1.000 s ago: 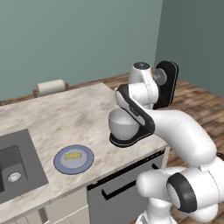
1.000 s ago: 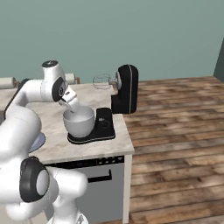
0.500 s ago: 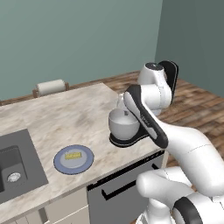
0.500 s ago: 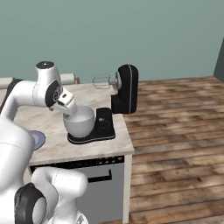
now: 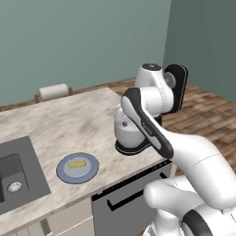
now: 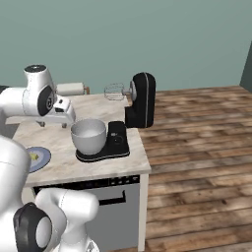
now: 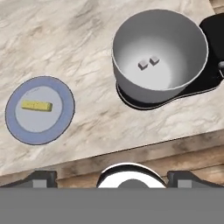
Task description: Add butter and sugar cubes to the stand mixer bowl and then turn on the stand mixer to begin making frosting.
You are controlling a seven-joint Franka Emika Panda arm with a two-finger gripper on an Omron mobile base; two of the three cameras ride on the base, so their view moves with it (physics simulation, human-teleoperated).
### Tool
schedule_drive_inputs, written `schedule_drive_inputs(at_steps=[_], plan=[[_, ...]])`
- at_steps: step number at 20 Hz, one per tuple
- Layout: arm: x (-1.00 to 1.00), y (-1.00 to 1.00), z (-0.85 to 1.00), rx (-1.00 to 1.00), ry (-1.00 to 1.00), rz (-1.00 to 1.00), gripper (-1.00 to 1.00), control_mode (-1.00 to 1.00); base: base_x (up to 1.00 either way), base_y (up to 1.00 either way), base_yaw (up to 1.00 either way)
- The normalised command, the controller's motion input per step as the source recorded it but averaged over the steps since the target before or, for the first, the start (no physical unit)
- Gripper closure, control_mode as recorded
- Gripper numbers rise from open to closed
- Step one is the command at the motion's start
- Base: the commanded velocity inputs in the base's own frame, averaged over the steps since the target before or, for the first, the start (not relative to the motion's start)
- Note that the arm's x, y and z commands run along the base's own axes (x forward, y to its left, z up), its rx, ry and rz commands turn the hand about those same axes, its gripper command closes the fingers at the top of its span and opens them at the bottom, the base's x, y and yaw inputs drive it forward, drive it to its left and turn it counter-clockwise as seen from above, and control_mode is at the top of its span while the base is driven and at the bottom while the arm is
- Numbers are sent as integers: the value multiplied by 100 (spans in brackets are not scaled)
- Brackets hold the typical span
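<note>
Two of the ingredients: the sugar cubes point(image 7: 148, 63) lay side by side on the bottom of the stand mixer bowl point(image 7: 159, 48), so that half of the loading looked done.
Counter point(image 5: 69, 124): it carried everything, sink at one end, mixer at the other.
Stand mixer point(image 6: 140, 101): head tilted back with the whisk point(image 6: 114, 91) raised clear, probably to leave the bowl mouth free for dropping things in.
Bowl: seated on the mixer's black base, upright, holding just the cubes.
Plate point(image 7: 17, 127): flat on the counter, well apart from the bowl, holding one item.
Butter point(image 7: 37, 106): the yellow stick sat at the plate's centre, untouched, likely the next pick.
Gripper point(image 6: 54, 124): hung above the counter between plate and bowl, jaws spread wide, carrying nothing.
</note>
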Motion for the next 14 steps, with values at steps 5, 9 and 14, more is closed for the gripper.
schedule_drive_inputs(at_steps=[5,9,14], plan=[[-13,23,0,-4,0,32,-100,-100,0,0,0],[-3,19,0,-1,0,36,-100,-100,0,0,0],[-1,36,-19,-6,0,32,-100,-100,0,0,0]])
